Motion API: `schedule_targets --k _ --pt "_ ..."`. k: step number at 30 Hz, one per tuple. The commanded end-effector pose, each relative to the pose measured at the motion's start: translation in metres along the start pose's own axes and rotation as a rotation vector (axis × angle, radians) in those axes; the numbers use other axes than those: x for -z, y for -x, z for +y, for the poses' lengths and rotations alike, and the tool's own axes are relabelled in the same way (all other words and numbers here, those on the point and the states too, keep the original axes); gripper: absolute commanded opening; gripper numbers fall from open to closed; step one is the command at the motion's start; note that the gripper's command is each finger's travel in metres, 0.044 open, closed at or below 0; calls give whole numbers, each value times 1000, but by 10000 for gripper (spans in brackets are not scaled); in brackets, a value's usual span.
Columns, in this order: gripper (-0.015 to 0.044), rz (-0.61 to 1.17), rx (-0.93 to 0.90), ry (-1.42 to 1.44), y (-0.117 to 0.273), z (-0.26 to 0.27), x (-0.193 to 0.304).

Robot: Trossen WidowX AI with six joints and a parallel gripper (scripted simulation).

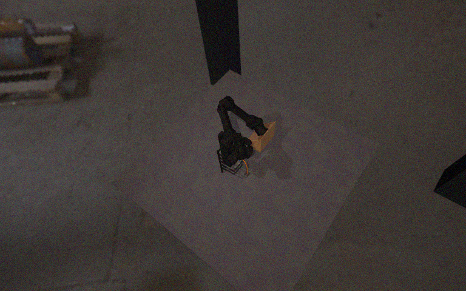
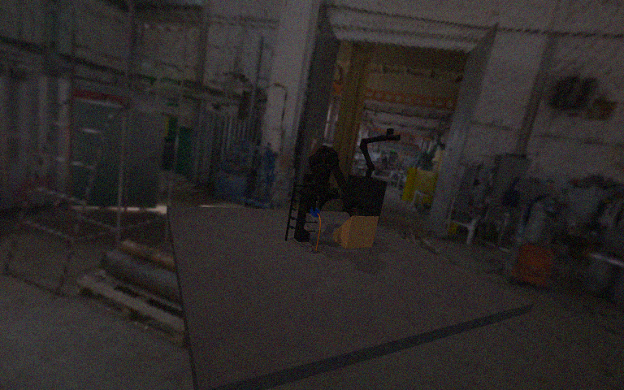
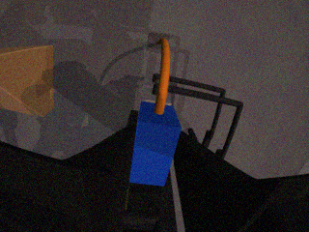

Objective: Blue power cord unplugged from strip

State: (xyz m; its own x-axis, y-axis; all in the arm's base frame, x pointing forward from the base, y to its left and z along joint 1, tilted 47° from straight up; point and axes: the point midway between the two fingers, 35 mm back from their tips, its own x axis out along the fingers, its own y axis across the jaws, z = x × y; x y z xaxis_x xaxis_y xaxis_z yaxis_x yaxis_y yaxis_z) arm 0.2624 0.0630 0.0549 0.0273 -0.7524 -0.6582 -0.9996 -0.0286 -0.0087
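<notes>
- Top view: the scene was dim and grainy. The black arm folded over a black wire rack on the grey worktop, beside a tan box. The arm's bulk hid the pincer and the plug; only a short orange length of cord showed at the rack's edge. The power strip could not be made out.
- Exterior view: the arm merged into a dark silhouette against the cluttered background. A small speck of the blue plug showed beside the rack, with the orange cord hanging from it down to the worktop. The pincer's fingers were too small and dark to tell apart.
- Wrist view: the pincer was pinching the blue plug, whose lower end sank between the two dark fingers, themselves nearly lost in shadow and cut off by the frame. The orange cord rose from the plug's top toward a pale, blurred shape on the worktop, possibly the strip. The rack stood just behind and the tan box at the left edge, partly cropped.
</notes>
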Motion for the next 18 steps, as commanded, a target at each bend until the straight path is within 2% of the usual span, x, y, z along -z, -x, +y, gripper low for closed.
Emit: schedule_targets --k 1,15,18 --pt "0 -52 9 6 7 0 -28" --pt "0 -53 10 7 12 1 -50" --pt "79 -49 11 7 8 0 -41"
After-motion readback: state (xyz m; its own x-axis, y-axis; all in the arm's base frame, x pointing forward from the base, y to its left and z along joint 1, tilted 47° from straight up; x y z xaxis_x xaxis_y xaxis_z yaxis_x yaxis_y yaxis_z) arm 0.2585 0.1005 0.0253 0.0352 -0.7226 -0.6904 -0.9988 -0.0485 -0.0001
